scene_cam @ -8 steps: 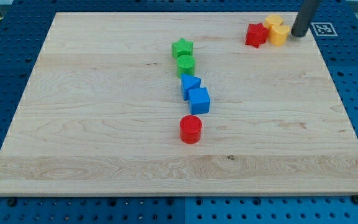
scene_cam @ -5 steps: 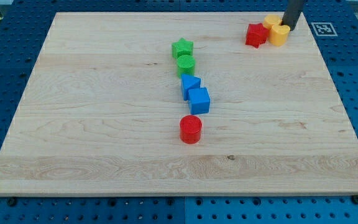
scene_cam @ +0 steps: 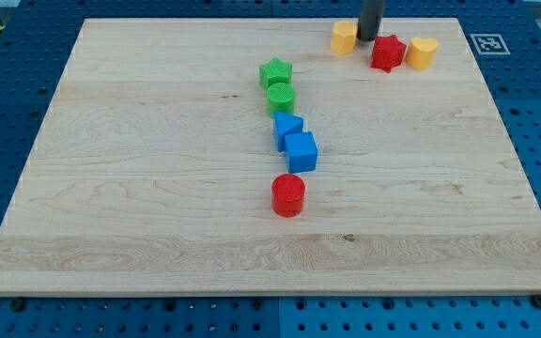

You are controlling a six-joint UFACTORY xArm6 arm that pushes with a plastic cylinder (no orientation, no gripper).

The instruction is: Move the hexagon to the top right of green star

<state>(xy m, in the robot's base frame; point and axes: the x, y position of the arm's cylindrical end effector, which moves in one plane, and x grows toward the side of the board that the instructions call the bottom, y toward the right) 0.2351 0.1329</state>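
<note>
The yellow hexagon (scene_cam: 344,38) lies near the view's top edge, up and to the right of the green star (scene_cam: 275,71). My tip (scene_cam: 368,38) stands right beside the hexagon, on its right, between it and the red star (scene_cam: 387,52). The green star sits at the top of a column of blocks in the middle of the board.
A second yellow block (scene_cam: 423,52) lies right of the red star. Below the green star come a green cylinder (scene_cam: 281,97), a blue block (scene_cam: 286,128), a blue cube (scene_cam: 301,151) and a red cylinder (scene_cam: 288,194). A marker tag (scene_cam: 487,43) sits at the top right.
My tip has moved left along the top edge, from right of the yellow blocks to left of the red star. The yellow hexagon has slid left with it, away from the other yellow block.
</note>
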